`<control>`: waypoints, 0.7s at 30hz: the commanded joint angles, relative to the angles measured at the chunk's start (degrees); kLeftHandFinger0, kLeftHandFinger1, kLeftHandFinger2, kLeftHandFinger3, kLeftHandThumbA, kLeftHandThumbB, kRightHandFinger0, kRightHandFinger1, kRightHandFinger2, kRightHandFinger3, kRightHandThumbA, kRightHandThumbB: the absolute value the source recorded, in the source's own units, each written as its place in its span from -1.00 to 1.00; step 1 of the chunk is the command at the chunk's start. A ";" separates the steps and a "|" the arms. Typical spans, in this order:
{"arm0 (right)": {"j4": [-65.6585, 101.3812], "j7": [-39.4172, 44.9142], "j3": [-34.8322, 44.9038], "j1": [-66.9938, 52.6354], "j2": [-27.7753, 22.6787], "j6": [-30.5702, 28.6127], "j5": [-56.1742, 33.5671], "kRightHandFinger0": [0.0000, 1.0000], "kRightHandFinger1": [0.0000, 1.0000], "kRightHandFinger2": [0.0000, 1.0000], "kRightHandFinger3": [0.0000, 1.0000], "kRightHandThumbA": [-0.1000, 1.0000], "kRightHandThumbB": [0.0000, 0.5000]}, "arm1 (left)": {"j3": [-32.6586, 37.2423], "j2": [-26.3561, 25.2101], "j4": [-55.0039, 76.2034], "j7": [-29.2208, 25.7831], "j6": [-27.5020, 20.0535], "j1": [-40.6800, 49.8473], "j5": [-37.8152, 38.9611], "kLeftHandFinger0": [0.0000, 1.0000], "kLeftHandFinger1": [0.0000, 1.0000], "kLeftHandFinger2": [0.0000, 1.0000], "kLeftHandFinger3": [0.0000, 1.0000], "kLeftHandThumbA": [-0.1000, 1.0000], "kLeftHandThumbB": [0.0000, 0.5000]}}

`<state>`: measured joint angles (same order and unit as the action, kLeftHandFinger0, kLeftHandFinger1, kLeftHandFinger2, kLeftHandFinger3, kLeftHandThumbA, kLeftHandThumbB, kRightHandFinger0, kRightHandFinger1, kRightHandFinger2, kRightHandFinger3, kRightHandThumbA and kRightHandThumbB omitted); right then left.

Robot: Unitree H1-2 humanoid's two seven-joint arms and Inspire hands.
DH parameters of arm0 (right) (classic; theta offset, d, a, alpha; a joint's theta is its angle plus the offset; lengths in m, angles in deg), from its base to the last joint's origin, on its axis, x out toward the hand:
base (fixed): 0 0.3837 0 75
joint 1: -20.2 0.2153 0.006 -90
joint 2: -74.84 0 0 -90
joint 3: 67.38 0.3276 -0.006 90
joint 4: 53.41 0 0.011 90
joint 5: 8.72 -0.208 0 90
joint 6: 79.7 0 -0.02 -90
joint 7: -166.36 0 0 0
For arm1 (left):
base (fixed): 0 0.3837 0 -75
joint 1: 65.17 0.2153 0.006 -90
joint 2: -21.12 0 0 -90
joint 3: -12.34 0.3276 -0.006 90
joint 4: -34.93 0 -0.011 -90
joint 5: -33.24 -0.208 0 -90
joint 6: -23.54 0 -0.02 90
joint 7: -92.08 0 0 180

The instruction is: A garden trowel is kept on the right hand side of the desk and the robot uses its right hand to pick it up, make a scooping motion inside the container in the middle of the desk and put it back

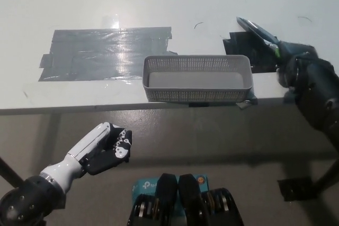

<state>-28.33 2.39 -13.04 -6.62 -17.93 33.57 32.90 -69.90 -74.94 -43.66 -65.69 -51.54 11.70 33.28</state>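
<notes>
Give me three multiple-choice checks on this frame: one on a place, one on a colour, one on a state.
1. Where does the container stand on the desk?
A. At the far edge
B. At the near edge, in the middle
C. At the left end

2. What colour is the tape patch under the trowel?
A. Red
B. Yellow
C. Black

3. How does the container sit?
A. Upright, nothing visible inside
B. Tipped on its side
C. Upside down

Answers:
1 B: its front wall runs along the desk's near edge, mid-width.
2 C: the patch beneath the blade is black.
3 A: its open top faces up and its bare floor shows.
</notes>
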 commanded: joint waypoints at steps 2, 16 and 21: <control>-8.03 11.11 -0.02 4.19 -1.74 -0.37 -2.10 1.00 1.00 1.00 1.00 -0.27 -0.12 | -0.14 -1.20 0.51 0.97 -2.25 -1.83 0.24 -0.99 -0.67 -0.48 -0.56 -1.00 1.00; -11.63 22.75 -6.24 7.26 2.04 -2.38 0.11 1.00 1.00 1.00 1.00 0.29 -0.38 | 0.56 -1.73 1.14 1.40 -0.74 -2.48 -0.04 -0.93 -0.64 -0.45 -0.53 -1.00 1.00; -9.70 20.03 -3.10 6.18 2.38 0.29 -2.69 -0.75 -0.23 0.82 1.00 -0.42 -0.52 | 0.76 -1.97 1.03 1.85 -0.82 -3.13 -0.01 -0.91 -0.63 -0.45 -0.57 -1.00 1.00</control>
<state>-37.34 15.14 -17.59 -0.16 -16.59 32.31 32.93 -69.15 -75.21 -43.69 -65.32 -51.33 10.83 33.14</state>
